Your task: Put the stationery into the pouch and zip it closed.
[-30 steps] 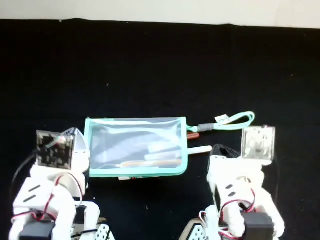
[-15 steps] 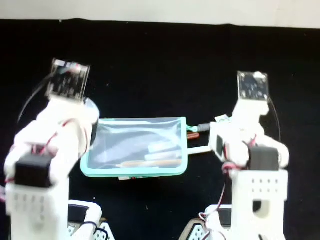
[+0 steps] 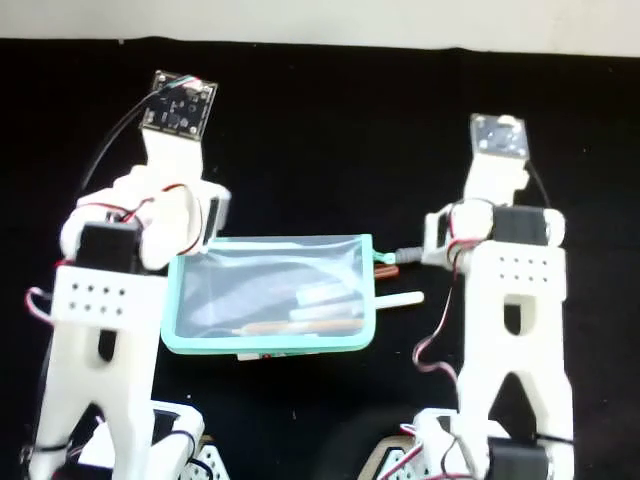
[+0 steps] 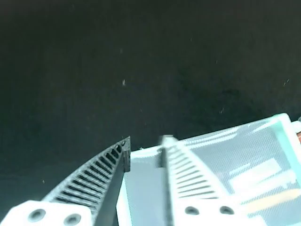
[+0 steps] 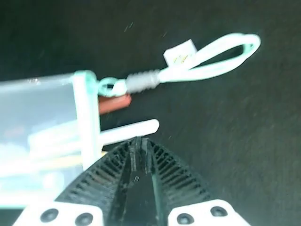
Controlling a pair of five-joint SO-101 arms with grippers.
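The pouch (image 3: 230, 290) is laid flat on the black cloth bench (image 3: 320, 130) between the two arms. In the high view its long axis is set from side to side. Its open end is pointed at the right arm, and the wrist strap (image 5: 188, 71) is trailed out from that end's far corner. A white stick (image 3: 398, 298) is left half out of this end, in line with the pouch. A short brown piece (image 3: 386, 271) is seen just beside it, under the zip pull. A tan pencil (image 3: 300, 326) and some pale pieces are held inside, also lengthwise.

The left claw (image 4: 145, 143) is held narrowly parted and empty above the pouch's closed end. The right claw (image 5: 141, 140) is pressed together on nothing, its tips just short of the white stick.

A second ago both arms were folded low at the near edge of the bench. They have since been raised and stretched out over it. The strap's loop has been covered by the right arm in the high view. The pouch and its contents have not been shifted.

The pouch is made of clear, finely meshed film bound with a mint-green edge. The strap is a pale cord gathered in a grey ribbed collar, with a small white tag. The claw fingers are ribbed and tapered: one black and one white on the left, both black on the right.
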